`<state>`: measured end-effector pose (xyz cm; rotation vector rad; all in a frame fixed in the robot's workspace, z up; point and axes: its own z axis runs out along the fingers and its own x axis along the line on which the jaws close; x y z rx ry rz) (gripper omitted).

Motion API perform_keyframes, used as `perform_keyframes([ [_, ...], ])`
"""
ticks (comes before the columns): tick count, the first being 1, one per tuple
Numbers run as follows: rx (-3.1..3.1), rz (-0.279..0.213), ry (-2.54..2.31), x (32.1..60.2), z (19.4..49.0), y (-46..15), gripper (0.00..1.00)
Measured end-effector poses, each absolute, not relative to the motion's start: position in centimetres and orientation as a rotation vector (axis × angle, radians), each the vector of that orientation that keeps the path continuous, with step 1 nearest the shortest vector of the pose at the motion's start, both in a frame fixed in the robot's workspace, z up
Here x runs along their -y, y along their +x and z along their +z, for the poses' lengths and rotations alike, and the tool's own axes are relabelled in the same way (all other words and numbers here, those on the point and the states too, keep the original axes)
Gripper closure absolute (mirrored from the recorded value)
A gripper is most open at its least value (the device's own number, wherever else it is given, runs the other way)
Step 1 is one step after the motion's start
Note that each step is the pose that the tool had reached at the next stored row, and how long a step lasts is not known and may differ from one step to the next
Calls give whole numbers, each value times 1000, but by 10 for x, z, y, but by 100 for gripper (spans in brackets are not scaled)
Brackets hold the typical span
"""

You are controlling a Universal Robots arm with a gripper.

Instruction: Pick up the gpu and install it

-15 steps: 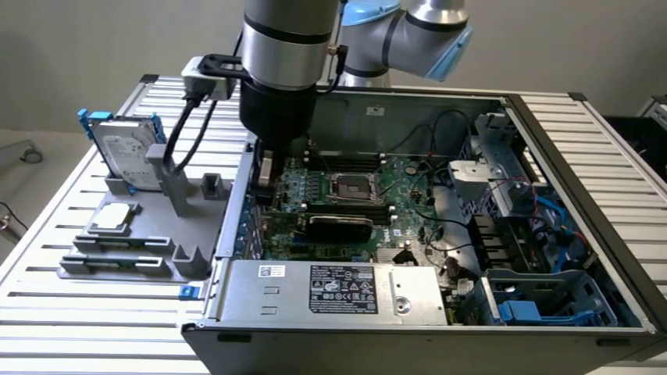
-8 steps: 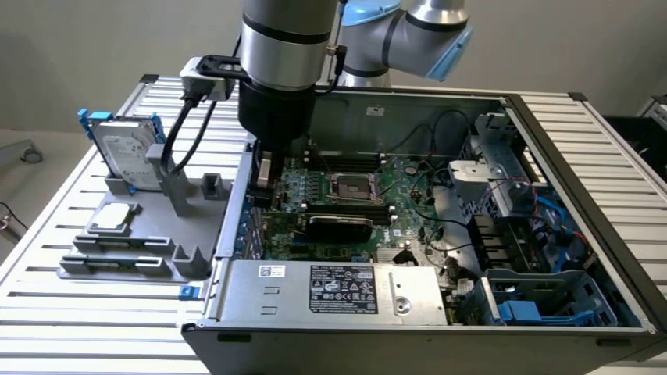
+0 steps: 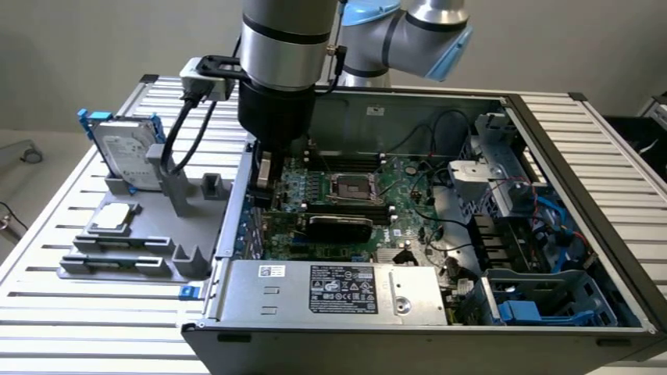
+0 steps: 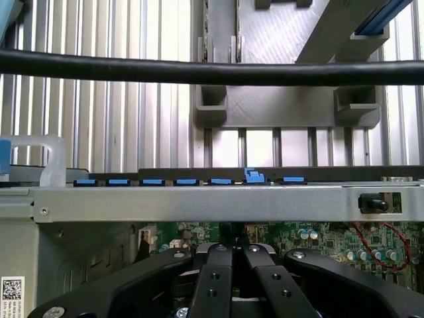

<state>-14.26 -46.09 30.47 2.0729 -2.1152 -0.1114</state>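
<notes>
Slatted table — open PC case; hand closed inside, gpu seated nearby.

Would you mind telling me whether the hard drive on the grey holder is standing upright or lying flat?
Upright: the hard drive stands on edge in its blue frame, slotted into the grey holder beside the computer case.

A ribbed metal table carries an open computer case and, beside it toward the exterior view's left, a grey holder tray with 1 hard drive standing upright.
</notes>
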Motion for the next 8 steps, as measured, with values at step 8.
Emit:
perform_keyframes([
  [8, 2116, -115, 2075, 461, 305, -141, 89],
])
